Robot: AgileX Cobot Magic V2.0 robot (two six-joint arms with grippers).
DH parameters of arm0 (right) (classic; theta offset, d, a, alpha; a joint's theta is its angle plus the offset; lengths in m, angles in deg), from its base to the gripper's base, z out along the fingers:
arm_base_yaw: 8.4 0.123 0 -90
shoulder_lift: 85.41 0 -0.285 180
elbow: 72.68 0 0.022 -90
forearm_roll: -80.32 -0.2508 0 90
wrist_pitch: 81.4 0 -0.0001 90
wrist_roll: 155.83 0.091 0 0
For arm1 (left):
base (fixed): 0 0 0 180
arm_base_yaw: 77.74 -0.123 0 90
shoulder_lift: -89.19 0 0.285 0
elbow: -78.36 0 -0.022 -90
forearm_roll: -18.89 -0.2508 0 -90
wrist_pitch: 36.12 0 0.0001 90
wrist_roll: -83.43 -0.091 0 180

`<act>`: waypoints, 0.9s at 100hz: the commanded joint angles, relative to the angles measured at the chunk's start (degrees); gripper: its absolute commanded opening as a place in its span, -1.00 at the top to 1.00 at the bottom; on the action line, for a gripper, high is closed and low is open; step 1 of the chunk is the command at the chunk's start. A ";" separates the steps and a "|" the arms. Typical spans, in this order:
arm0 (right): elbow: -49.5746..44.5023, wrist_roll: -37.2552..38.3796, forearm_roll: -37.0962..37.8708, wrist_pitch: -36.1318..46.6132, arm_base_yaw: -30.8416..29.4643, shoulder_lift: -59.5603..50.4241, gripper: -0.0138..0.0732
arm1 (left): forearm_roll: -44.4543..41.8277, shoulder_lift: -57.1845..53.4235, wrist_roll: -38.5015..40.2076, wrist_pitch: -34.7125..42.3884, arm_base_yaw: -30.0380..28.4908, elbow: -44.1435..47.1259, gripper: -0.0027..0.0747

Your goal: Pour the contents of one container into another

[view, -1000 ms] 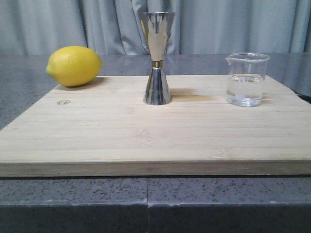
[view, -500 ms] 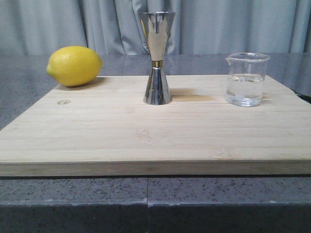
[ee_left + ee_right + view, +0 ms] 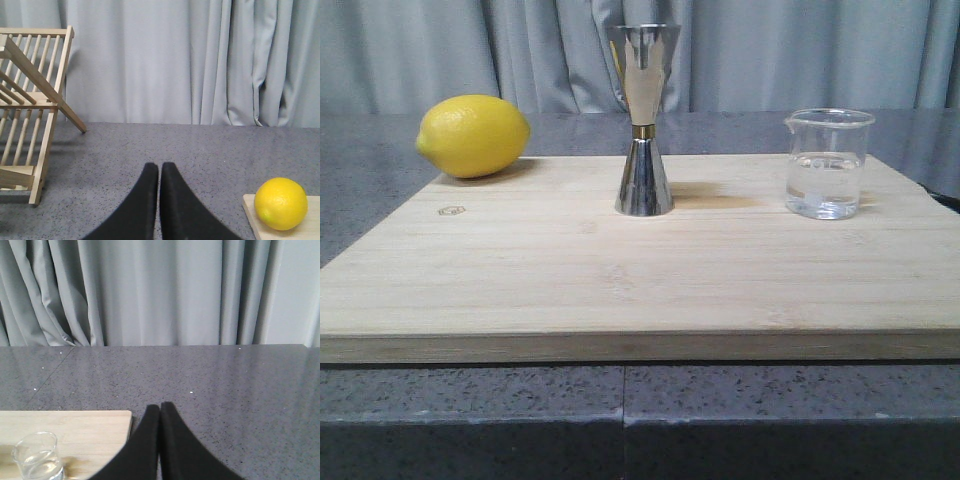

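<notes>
A clear glass beaker (image 3: 828, 165) with some clear liquid stands upright on the right part of the wooden board (image 3: 640, 270); the right wrist view also catches the beaker (image 3: 37, 455). The steel jigger (image 3: 643, 120) with a gold band stands upright at the board's back middle. Neither gripper shows in the front view. My left gripper (image 3: 159, 166) is shut and empty over grey counter, left of the board. My right gripper (image 3: 160, 405) is shut and empty over grey counter, off the board's right edge, apart from the beaker.
A yellow lemon (image 3: 473, 135) lies on the board's back left corner, and the left wrist view has the lemon (image 3: 280, 203) too. A wooden dish rack (image 3: 30, 110) stands on the counter further left. Grey curtains (image 3: 770, 50) hang behind the grey stone counter (image 3: 620, 420).
</notes>
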 commanded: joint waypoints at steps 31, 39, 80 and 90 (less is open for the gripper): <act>1.83 -0.45 -0.02 4.93 -0.23 1.06 -0.68 | 0.17 0.94 0.34 5.72 -0.69 -1.90 -0.67; 1.83 -0.45 -0.02 4.93 -0.23 1.06 -0.69 | 0.49 0.94 0.34 5.72 -0.69 -1.90 -0.68; 1.83 -0.45 -2.66 4.37 -0.23 1.06 -0.69 | 2.81 0.94 0.34 4.95 -0.69 -1.90 -0.50; 3.21 -0.45 -2.66 2.52 -0.23 1.39 -0.69 | 2.70 1.29 -0.19 1.15 -0.69 -3.44 -0.48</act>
